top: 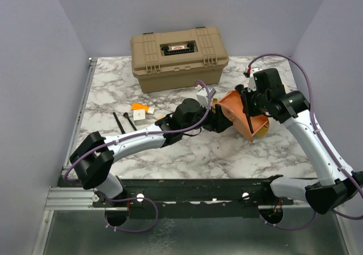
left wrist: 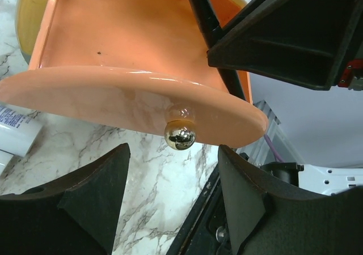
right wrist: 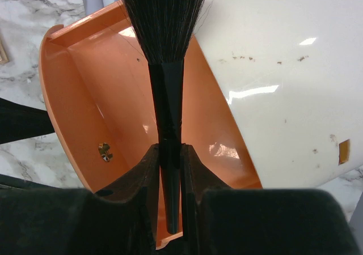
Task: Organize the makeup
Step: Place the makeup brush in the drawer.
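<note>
Early: right gripper (right wrist: 169, 153) pinches black brush (right wrist: 164, 34) at open orange drawer (right wrist: 85, 96); left gripper (left wrist: 173, 170) gapes by its gold knob (left wrist: 180, 135). Unsorted on table (top: 227, 153): second brush (top: 119, 122), orange tube (top: 138, 106).

No readable text. Blue print on a white tube (left wrist: 14, 131) and what may be a label (top: 179, 49) on the tan case (top: 181, 71) are blurred.

This is a robotics lab work cell. Plain pale lavender walls (top: 34, 68) box in a marble-patterned table (top: 227, 158) on the left, right and far sides. At the near edge, a left arm (top: 136, 137) and a right arm (top: 315, 143), both trailing purple cables (top: 282, 55), are bolted to a black base plate (top: 198, 186) next to an aluminium rail (top: 68, 198).
</note>
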Available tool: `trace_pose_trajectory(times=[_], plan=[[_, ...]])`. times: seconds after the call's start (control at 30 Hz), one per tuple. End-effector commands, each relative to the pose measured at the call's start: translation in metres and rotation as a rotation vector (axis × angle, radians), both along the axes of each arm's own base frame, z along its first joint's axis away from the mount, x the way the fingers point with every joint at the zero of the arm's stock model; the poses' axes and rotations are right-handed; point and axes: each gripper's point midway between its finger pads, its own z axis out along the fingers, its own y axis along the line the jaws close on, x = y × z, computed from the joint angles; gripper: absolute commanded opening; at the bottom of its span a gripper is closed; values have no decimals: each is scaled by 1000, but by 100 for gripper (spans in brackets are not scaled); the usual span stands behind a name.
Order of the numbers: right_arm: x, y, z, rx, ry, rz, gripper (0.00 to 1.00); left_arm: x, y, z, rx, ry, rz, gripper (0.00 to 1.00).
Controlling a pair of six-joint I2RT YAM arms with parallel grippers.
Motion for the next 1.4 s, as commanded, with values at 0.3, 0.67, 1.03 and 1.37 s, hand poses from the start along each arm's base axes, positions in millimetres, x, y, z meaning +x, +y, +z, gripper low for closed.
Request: trace_pose_trajectory(times=[0.3,0.67,1.03,1.37], plan=[[-6,-6,-6,-30,68,-52,14,-5,-7,13,-42,-3,-27,65],[-8,-5,5,-17,48,-43,27,-4,-8,16,-45,-8,-31,65],[-7,2,12,29,21,-31,32,-3,-10,14,-41,-7,-32,65],[6,26,81,287,-261,-18,36,7,14,26,-21,-79,76,70]])
